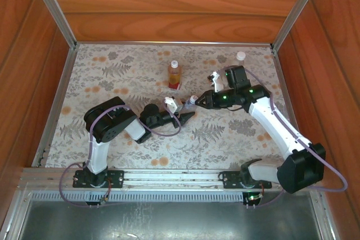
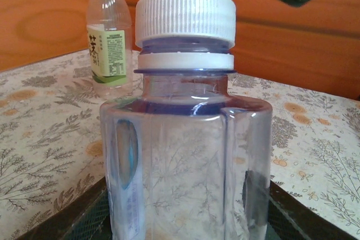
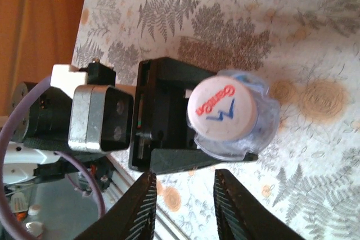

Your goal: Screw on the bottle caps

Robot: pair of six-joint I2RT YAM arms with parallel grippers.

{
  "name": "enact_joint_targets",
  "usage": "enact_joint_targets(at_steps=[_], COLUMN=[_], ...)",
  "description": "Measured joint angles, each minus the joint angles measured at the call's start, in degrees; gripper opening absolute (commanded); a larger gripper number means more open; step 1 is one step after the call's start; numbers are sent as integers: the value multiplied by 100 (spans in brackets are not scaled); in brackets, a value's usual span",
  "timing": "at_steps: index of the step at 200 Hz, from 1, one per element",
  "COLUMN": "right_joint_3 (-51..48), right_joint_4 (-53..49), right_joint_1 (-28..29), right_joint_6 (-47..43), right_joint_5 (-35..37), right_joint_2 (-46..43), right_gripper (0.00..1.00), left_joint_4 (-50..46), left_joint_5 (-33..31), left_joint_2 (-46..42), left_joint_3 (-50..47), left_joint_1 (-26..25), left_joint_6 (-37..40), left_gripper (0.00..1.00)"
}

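The plain bluish bottle (image 2: 185,161) stands upright between the dark fingers of my left gripper (image 2: 188,223), which is shut on its body. A ribbed white cap (image 2: 185,14) sits on its neck. From above, that cap (image 3: 223,109) shows red and blue print. My right gripper (image 3: 183,206) is open beside and above the cap, with nothing between its fingers. In the top view the two grippers meet mid-table, the left gripper (image 1: 187,113) and the right gripper (image 1: 197,100). The amber bottle (image 1: 175,75) stands behind them. The green-label bottle (image 2: 109,32), capped, stands further back.
Wooden walls (image 1: 169,4) close in the flower-print table (image 1: 112,77) on three sides. A metal rail (image 1: 169,178) runs along the near edge by the arm bases. The green-label bottle's white top (image 1: 241,55) stands close behind the right arm's wrist.
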Motion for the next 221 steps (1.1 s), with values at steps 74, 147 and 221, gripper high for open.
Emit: enact_joint_targets(at_steps=[74, 147, 221], right_joint_3=[-133, -907, -496], right_joint_4=[570, 1209, 339], right_joint_1=[-59, -59, 68], right_joint_6=[-1023, -3576, -5239], right_joint_5=[98, -1604, -2317], right_joint_2=[-160, -1626, -1491], right_gripper=[78, 77, 59], left_joint_4=[-221, -385, -566], left_joint_5=[601, 2566, 3515], left_joint_2=[-219, -787, -1550], left_joint_3=[-116, -44, 15], left_joint_1=[50, 269, 267], left_joint_6=[-52, -455, -522], left_gripper=[57, 56, 56])
